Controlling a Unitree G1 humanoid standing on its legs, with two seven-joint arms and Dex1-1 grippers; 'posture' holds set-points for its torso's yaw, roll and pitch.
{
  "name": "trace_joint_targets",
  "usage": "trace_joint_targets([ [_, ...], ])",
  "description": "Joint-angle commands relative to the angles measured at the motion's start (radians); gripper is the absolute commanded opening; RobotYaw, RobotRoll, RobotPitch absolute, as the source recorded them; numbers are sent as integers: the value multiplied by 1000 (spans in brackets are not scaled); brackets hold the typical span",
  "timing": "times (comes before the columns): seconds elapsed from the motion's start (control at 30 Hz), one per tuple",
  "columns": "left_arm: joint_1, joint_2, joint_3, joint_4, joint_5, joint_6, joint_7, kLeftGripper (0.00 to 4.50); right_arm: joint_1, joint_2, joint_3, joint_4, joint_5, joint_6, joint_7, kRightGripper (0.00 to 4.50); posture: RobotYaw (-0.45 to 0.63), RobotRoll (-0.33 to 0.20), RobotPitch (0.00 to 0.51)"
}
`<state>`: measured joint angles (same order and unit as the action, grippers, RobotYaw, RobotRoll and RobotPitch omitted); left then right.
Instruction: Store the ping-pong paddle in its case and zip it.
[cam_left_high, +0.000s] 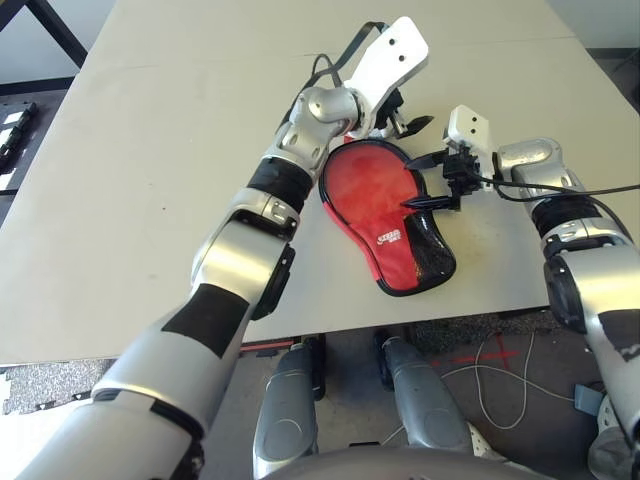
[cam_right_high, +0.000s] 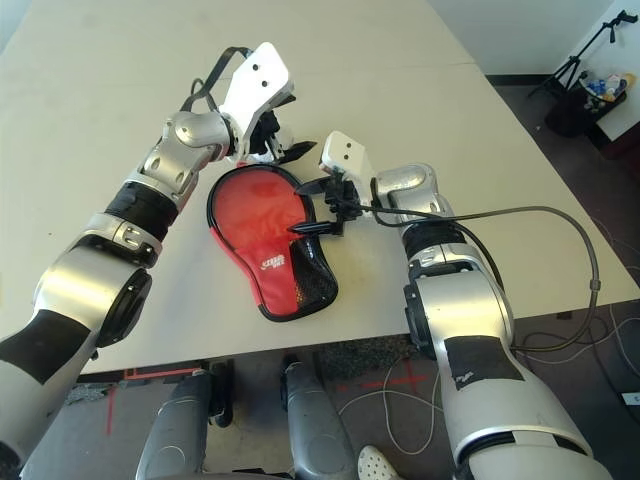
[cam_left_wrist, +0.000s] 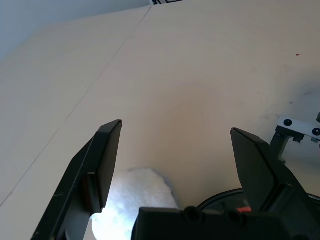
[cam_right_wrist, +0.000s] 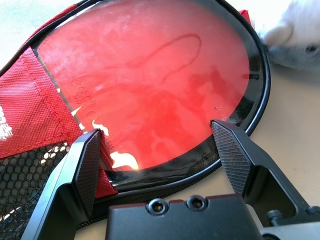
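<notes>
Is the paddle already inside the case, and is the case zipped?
Inside, not zipped. The paddle's round red face lies within the case, whose clear window covers that face and lets it show through. The handle is hidden.

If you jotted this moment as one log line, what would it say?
paddle: lying in the unzipped case | left claw: open, at the case's far end | right claw: open, at the case's rim | zip: not closed

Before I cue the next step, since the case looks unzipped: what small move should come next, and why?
Probably bring the open right gripper onto the case's rim beside it. The ping-pong paddle lies inside, its red face seen through the case's clear window, so the case has yet to be closed. The left gripper, also open, hangs above the table at the case's round end.
</notes>
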<state>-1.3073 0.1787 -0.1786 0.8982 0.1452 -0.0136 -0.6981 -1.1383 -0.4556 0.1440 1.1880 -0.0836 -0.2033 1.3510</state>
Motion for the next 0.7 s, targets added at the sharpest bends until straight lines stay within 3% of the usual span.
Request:
trace_joint_targets([
  [0.03,25,32,3,-38,-4,24,-20,4432,54,10,44,44,-57,16,-18,4500,-25,0,291],
  [0.3,116,188,3,-193,-5,76,-98,4432,56,9,43,43,-56,16,-16,4500,-18,0,292],
  [0.47,228,294,19,-311,-27,86,-165,4432,53,9,44,44,-57,16,-16,4500,-11,0,292],
  [0.7,378,374,28,-469,-90,105,-256,4432,49,8,45,46,-59,15,-16,4500,-4,0,291],
])
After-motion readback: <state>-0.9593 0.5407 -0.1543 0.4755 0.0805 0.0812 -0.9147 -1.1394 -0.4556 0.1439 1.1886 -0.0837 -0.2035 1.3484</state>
